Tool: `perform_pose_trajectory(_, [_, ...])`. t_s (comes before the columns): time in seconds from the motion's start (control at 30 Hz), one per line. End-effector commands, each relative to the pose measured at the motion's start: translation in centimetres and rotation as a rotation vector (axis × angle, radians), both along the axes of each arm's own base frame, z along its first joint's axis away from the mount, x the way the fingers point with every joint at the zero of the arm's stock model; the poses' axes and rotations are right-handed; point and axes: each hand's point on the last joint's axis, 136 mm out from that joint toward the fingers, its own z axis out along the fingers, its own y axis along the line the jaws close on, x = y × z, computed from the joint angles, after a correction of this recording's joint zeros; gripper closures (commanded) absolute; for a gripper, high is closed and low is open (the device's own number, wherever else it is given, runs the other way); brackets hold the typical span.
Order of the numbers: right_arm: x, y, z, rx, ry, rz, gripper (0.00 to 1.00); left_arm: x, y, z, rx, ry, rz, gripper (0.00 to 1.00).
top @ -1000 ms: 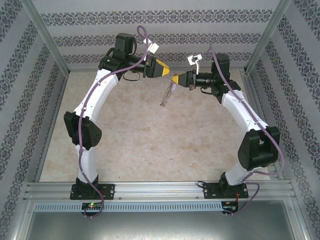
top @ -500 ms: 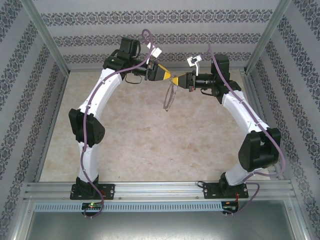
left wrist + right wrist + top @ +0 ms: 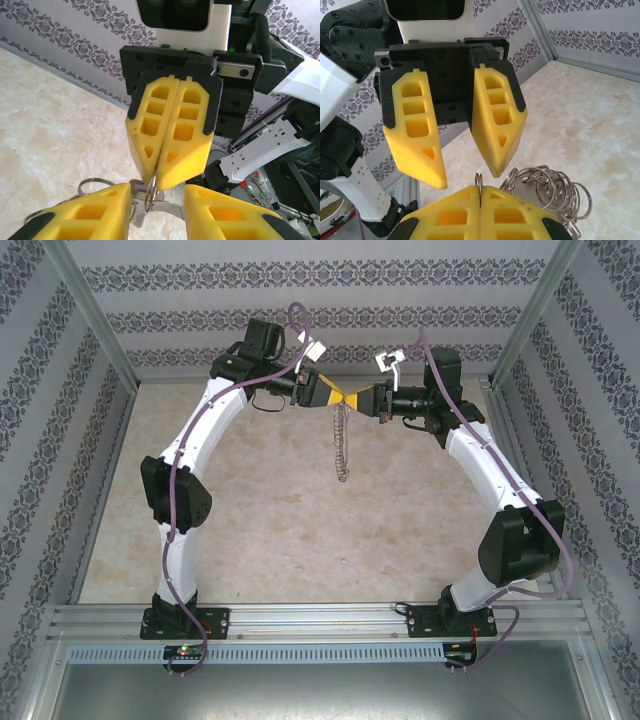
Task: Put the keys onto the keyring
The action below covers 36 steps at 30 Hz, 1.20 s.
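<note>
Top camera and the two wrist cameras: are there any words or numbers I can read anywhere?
None can be read.
The white tags above the arms are too small to tell if they carry print.
The yellow fingers and the wallpaper show no letters, only patterns.

the keyring [image 3: 343, 445], a thin grey metal hoop fringed with bunched small wire loops [image 3: 550, 192], hangs edge-on in mid-air, its top rim pinched in the closed right gripper [image 3: 480, 196].

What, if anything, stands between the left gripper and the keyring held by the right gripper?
Nothing visible does. The left gripper, jaws open, faces the right gripper, which is shut on the rim of the keyring. Only open air lies between them.
</note>
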Motion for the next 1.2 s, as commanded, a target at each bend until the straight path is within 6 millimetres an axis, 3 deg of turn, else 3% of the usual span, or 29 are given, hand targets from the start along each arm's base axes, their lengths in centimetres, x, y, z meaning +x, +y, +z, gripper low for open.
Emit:
perform_pose_trajectory(0.0, [-1.1,0.4,2.7,0.013,-0.092,0.024,1.0,-1.1,-0.5,0.7,-0.026,-0.017,-0.052,0.67])
perform_pose_trajectory(0.47, [-0.9,0.6,2.5,0.013,-0.09,0.023,1.0,-1.5,-0.9,0.2,-0.031,-0.008,-0.078,0.77])
perform_pose_trajectory(0.57, [-0.9,0.6,2.5,0.012,-0.09,0.023,1.0,-1.4,-1.0,0.2,-0.032,-0.013,-0.079,0.86])
perform_pose_trajectory(0.63, [-1.0,0.6,2.5,0.013,-0.089,0.025,1.0,-1.3,-1.2,0.3,-0.036,-0.016,-0.081,1.0])
perform_pose_trajectory(0.7, [-0.9,0.5,2.5,0.013,-0.086,0.022,1.0,-1.2,-1.2,0.4,-0.041,-0.024,-0.078,1.0])
perform_pose_trajectory(0.8, [-0.9,0.0,2.6,0.022,-0.084,0.008,0.83,-0.9,-1.3,0.9,-0.047,-0.036,-0.065,1.0])
perform_pose_trajectory(0.9, [-1.0,-0.8,2.6,0.033,-0.082,-0.006,0.75,-0.5,-1.4,1.5,-0.053,-0.053,-0.048,1.0])
perform_pose_trajectory(1.07, [-1.5,-1.5,2.3,0.047,-0.074,-0.02,0.73,-0.4,-1.4,2.3,-0.069,-0.069,-0.042,1.0])
perform_pose_trajectory(1.17, [-1.7,-1.6,2.2,0.051,-0.071,-0.015,0.79,-0.4,-1.4,2.7,-0.074,-0.074,-0.041,1.0])
